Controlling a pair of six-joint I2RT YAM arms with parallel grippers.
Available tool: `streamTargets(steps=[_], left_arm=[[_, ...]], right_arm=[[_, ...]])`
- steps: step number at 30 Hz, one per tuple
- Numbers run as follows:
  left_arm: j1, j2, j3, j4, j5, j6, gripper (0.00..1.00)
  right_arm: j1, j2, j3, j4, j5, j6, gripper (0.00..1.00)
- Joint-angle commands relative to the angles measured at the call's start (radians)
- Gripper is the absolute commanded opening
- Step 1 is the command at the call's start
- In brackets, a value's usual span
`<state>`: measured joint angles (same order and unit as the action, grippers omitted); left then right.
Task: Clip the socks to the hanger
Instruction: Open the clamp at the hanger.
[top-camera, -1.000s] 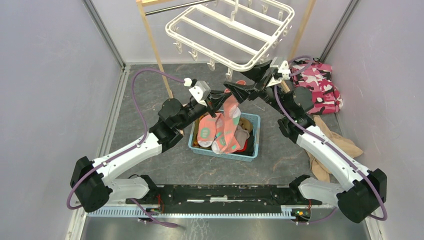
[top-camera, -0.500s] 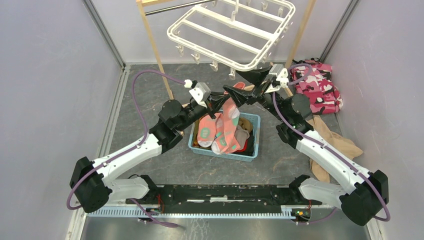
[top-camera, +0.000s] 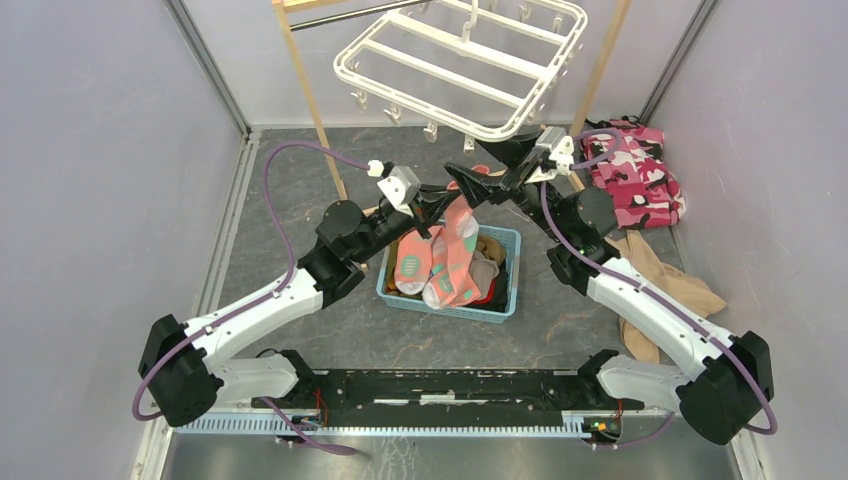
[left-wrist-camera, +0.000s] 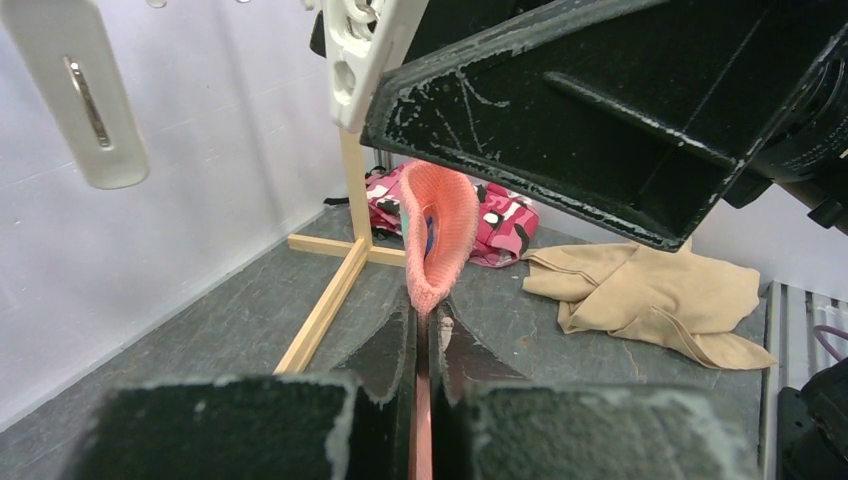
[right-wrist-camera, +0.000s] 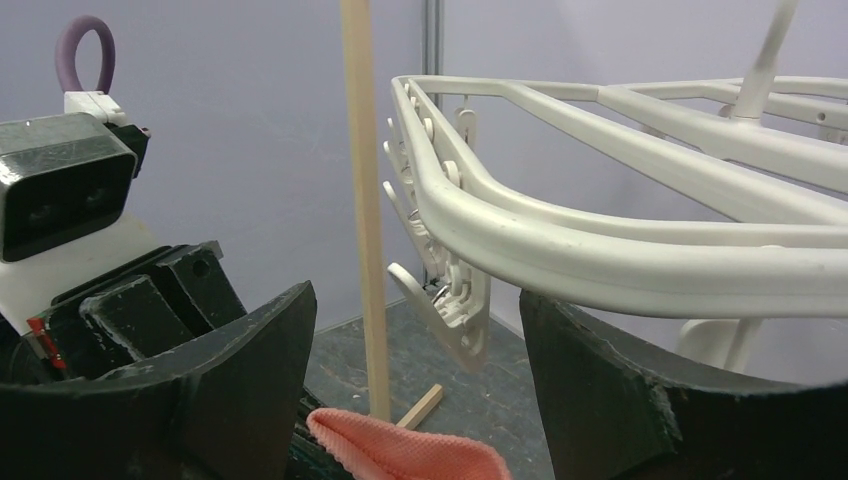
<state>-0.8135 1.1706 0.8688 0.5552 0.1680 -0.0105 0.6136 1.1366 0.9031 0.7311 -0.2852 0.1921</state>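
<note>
My left gripper is shut on a salmon-pink sock with teal and white patches and holds it up above the blue basket; the sock's cuff sticks up between the shut fingers. My right gripper is open, right beside the left one, under the near rim of the white hanger. In the right wrist view a white clip dangles from the hanger's rim between the open fingers, with the sock's cuff just below it.
More socks lie in the blue basket. The wooden frame stand holds up the hanger; its post stands just behind the clip. A pink camouflage cloth and a tan garment lie at the right.
My right gripper has hardly moved, still close to the left gripper and the hanger's clips. The left gripper still holds the sock in the same place.
</note>
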Motion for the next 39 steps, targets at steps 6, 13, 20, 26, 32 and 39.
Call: streamTargets(steps=[6,13,20,26,32,39], left_arm=[[0.005,-0.019,-0.001,0.051,-0.002,-0.002,0.02],[0.005,-0.011,0.004,0.052,0.002,0.0,0.02],[0.005,-0.007,0.007,0.051,0.002,0.001,0.02],[0.006,-0.004,0.01,0.052,0.003,0.001,0.02],[0.005,-0.002,0.01,0.051,0.004,0.001,0.02],[0.005,-0.006,0.01,0.049,0.004,-0.002,0.02]], right_arm=[[0.008,0.017,0.039,0.097,0.038,-0.015,0.8],[0.009,0.02,0.043,0.127,0.038,-0.017,0.79],[0.009,0.022,0.052,0.128,0.029,-0.018,0.76],[0.009,0.022,0.056,0.122,0.014,-0.024,0.73],[0.008,0.02,0.064,0.107,-0.003,-0.028,0.7],[0.009,0.021,0.071,0.097,-0.007,-0.03,0.6]])
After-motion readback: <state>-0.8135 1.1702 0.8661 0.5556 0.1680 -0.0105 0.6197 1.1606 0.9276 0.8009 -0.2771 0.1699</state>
